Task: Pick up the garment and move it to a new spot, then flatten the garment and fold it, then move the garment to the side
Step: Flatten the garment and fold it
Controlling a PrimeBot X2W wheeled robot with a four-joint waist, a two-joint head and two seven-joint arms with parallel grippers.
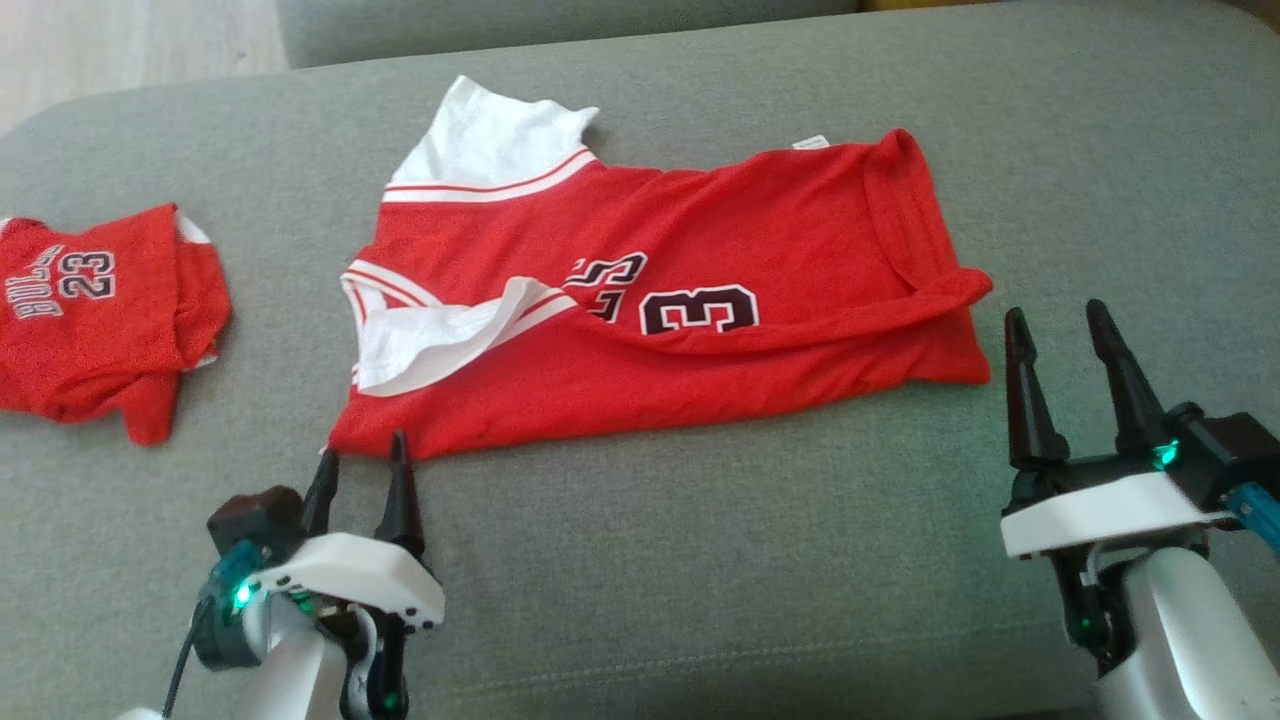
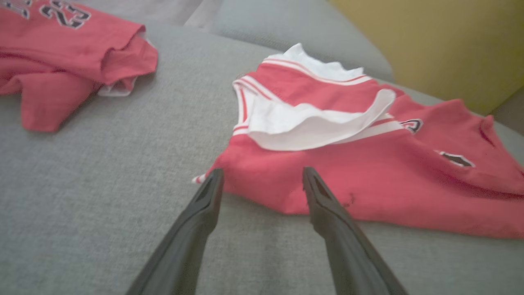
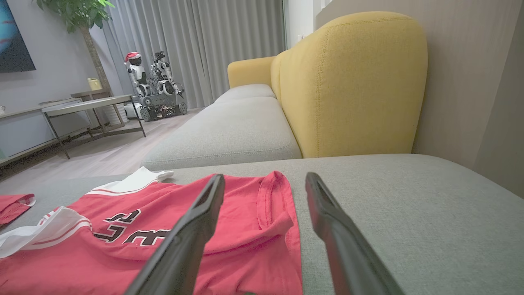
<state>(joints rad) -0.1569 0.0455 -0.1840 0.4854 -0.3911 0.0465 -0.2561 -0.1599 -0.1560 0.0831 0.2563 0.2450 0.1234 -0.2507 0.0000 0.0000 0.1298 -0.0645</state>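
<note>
**Grey sofa seat (image 1: 700,560), red jersey (image 1: 780,230) mid-frame**

At lower left, the left hand (image 1: 363,448) has its fingers spread, tips at the red jersey's near corner. At lower right, the right hand (image 1: 1056,312) is spread too and empty, just beside the hem. The jersey lies rumpled, sleeves white. A second red jersey (image 1: 100,320) sits at the left edge.
</note>
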